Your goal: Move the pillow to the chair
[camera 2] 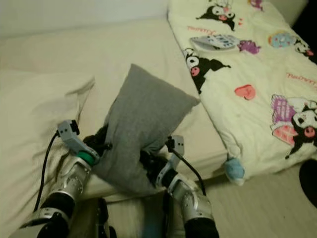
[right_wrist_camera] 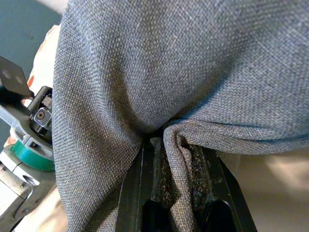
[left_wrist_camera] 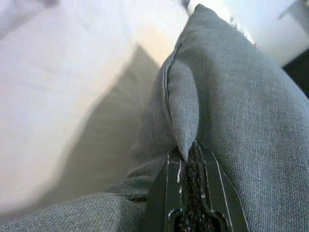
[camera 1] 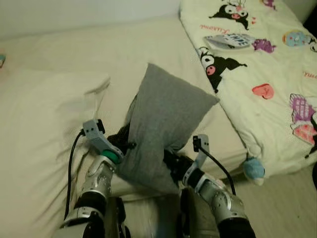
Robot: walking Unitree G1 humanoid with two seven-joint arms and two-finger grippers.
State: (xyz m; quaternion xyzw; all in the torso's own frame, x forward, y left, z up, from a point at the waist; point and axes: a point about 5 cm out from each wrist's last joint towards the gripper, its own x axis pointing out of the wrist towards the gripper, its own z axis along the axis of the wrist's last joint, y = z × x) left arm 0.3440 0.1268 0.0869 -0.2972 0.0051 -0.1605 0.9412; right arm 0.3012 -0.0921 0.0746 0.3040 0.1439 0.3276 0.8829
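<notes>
The grey pillow stands tilted at the near edge of the bed, its far corner pointing right towards a cream quilt printed with cartoon figures. Both arms have hold of it from the near side. The left end effector is closed on a fold of the grey fabric at the pillow's left edge — in the left wrist view its two black fingers sit almost together with the cloth pinched between them. The right end effector grips the pillow's lower right part; in the right wrist view a pleat of the weave is drawn down between its black fingers, which are clamped on it with only the cloth's thickness between them. The pillow's lower edge hangs just past the mattress edge, between the two silver forearms.

To the left of the pillow lies a rumpled cream sheet. A printed lettered design is on the far part of the quilt, well apart from the pillow. A small blue printed patch is at the quilt's near edge, to the right of the right arm, just above the pale floor.
</notes>
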